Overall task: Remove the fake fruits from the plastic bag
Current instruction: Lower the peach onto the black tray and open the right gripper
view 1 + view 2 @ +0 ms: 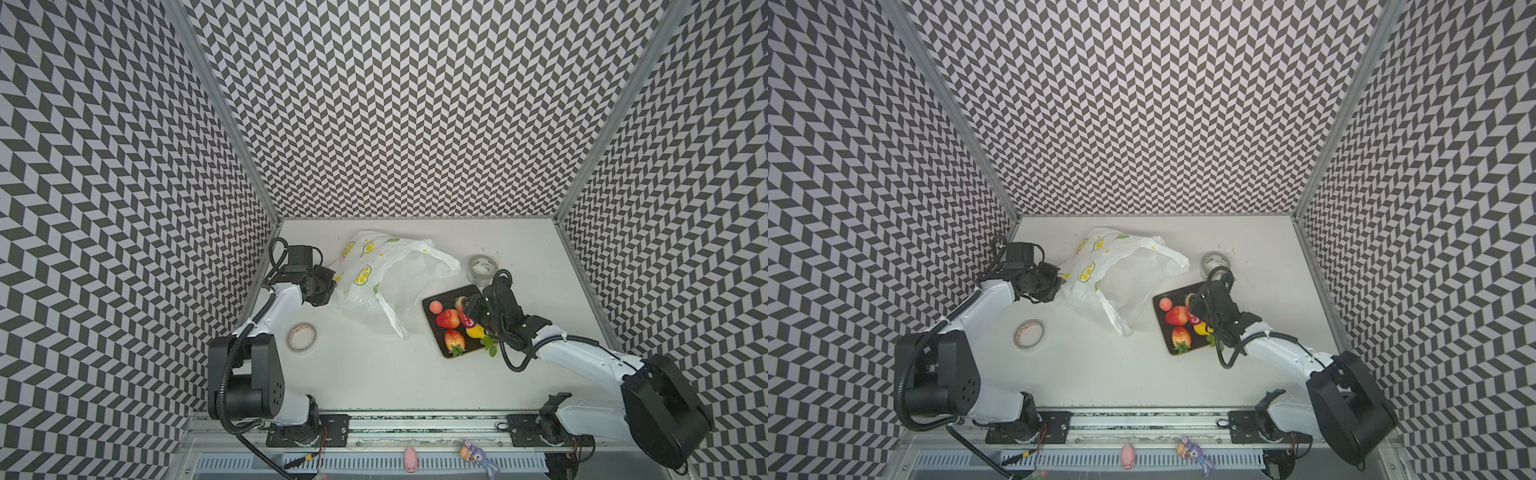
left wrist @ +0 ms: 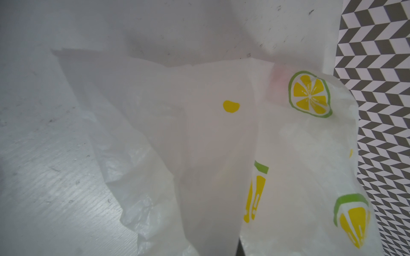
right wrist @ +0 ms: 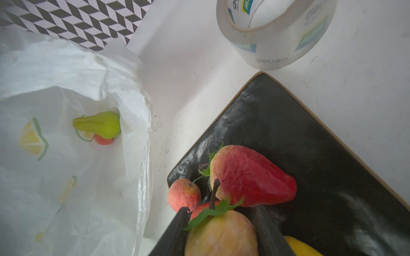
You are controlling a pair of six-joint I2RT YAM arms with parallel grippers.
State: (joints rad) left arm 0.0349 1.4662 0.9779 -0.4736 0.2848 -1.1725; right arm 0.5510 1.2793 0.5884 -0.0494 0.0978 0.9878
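**Right claw** point(image 3: 221, 210): grasping the apple point(image 3: 221, 237), one finger on each side, stem and leaf pointing away from the wrist. It hangs over the black tray point(image 3: 321, 159). Whether the apple touches the tray cannot be told.

**Left claw** point(image 1: 329, 292): clenched at the left edge of the plastic bag point(image 1: 386, 274). Its fingers barely show in the left wrist view. By the lie of the film it appears to pinch the bag, with the mouth gaping toward the tray.

**Fruit:** On the tray are a large strawberry point(image 3: 250, 175), a peach point(image 3: 184, 195), a second strawberry point(image 1: 454, 340) and a lemon point(image 1: 476, 331). Inside the bag, which lies on the table point(image 1: 374, 374), are a pear point(image 3: 99, 125) and a small peach point(image 3: 103, 140) touching beneath it.

**Step in hand, as judged:** setting the apple down.

**Recommendations:**
- Lower the apple onto bare tray, clear of the large strawberry and the peach just beside it.
- Release only once it rests, since a round glossy fruit is likely to roll.
- Lift the right claw straight up, to avoid knocking the neighbouring fruit.
- The left claw should hold the bag mouth open for the two fruits inside.
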